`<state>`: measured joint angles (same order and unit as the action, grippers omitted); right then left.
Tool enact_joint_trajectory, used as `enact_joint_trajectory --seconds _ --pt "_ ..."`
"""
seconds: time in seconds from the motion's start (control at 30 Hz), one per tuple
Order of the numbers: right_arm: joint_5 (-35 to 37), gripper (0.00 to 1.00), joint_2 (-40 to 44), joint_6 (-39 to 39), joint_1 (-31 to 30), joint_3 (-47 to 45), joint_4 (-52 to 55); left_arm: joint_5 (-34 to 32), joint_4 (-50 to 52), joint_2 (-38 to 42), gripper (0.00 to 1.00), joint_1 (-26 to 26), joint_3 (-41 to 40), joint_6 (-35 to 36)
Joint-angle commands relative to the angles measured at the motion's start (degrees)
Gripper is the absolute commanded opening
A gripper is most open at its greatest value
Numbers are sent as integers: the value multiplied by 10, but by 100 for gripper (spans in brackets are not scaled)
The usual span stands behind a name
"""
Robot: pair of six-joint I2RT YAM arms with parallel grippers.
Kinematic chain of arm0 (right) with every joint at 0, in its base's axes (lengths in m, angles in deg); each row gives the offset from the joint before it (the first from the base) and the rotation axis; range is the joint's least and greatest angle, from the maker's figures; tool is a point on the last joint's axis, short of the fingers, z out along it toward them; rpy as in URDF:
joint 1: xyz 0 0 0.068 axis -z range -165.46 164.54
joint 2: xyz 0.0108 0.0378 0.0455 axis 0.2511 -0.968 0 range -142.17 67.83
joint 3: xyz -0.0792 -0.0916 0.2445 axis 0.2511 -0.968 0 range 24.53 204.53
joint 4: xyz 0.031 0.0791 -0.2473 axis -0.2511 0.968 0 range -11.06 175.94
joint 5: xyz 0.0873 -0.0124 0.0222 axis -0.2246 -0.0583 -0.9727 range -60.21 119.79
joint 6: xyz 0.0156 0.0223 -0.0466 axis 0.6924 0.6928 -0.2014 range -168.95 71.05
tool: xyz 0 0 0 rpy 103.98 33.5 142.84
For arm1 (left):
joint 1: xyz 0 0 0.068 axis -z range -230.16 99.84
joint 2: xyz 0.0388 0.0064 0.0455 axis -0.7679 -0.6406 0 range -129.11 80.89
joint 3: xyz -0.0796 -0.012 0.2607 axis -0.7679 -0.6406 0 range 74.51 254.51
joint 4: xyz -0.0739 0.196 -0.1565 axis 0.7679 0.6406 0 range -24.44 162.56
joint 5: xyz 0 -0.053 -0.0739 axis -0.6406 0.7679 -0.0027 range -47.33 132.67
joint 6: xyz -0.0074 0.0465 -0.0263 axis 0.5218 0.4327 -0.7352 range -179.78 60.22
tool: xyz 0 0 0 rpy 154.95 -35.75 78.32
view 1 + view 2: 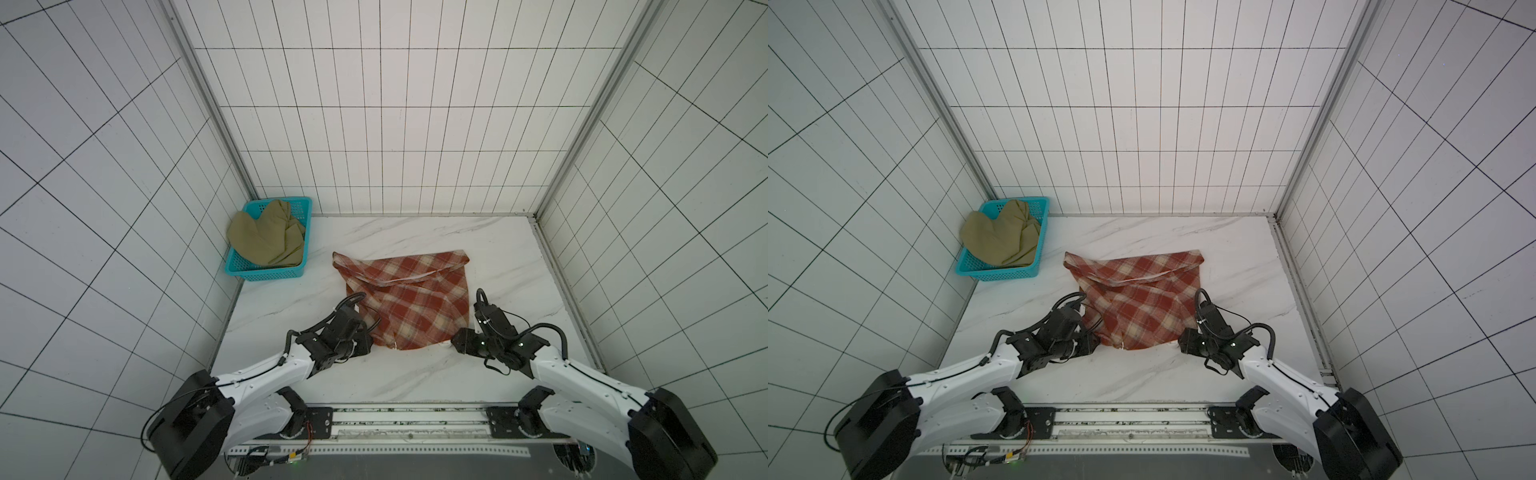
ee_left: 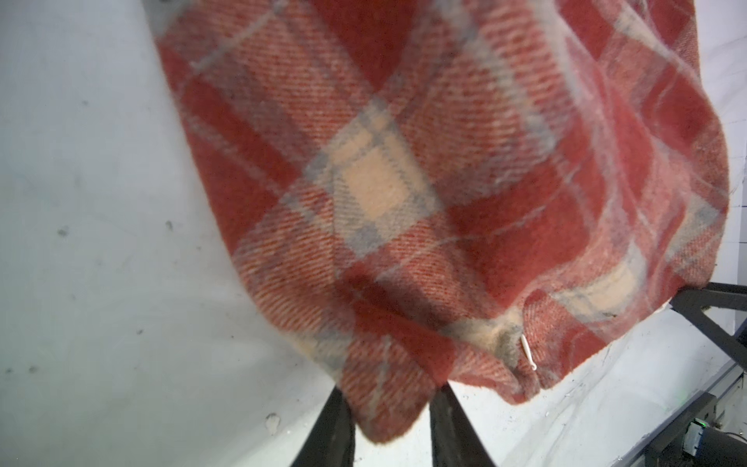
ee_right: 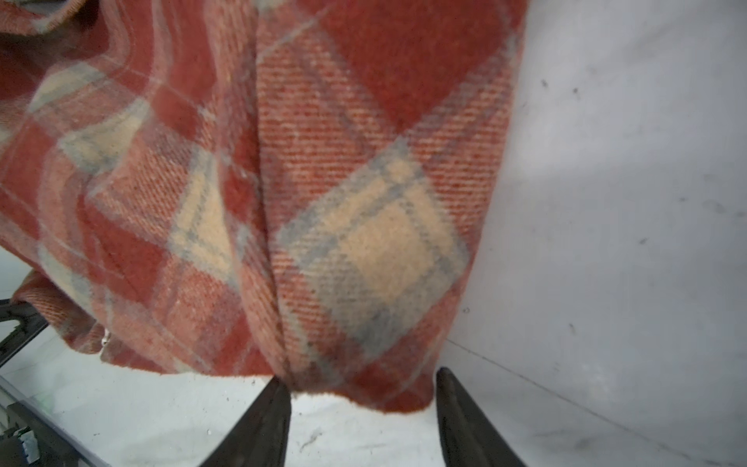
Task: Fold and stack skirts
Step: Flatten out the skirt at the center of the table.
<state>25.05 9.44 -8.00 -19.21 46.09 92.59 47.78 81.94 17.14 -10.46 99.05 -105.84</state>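
Straddling plaid skirt (image 1: 409, 307): left gripper (image 2: 390, 394), right gripper (image 3: 359, 378)

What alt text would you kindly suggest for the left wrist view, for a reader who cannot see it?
A rust-red and cream plaid cloth skirt fills most of the frame, one corner lying between the two dark fingers of the left gripper. A white tabletop shows beside the cloth.

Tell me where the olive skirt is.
In both top views the olive skirt sits heaped in the teal basket at the far left corner of the table, apart from the plaid skirt.
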Motion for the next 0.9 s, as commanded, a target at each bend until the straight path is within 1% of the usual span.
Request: enact_joint_trajectory --seconds 0.0,0.1,0.27,0.4,0.67,0.87 --pt "17 56 -7 -1 -5 -9 2 -17 -14 -3 29 2 20 9" --pt "19 56 2 -2 -5 -7 19 -27 -9 3 31 2 26 13" --pt "23 60 37 -2 -5 -1 64 -55 5 4 37 -1 42 20" --pt "26 60 51 -6 -4 -1 79 -55 2 -4 38 -9 50 29" --pt "40 60 7 -20 -4 -5 43 -37 -8 -11 39 -52 48 41" --pt "48 57 -26 -32 -5 4 -10 -23 -9 -18 38 -66 50 48"
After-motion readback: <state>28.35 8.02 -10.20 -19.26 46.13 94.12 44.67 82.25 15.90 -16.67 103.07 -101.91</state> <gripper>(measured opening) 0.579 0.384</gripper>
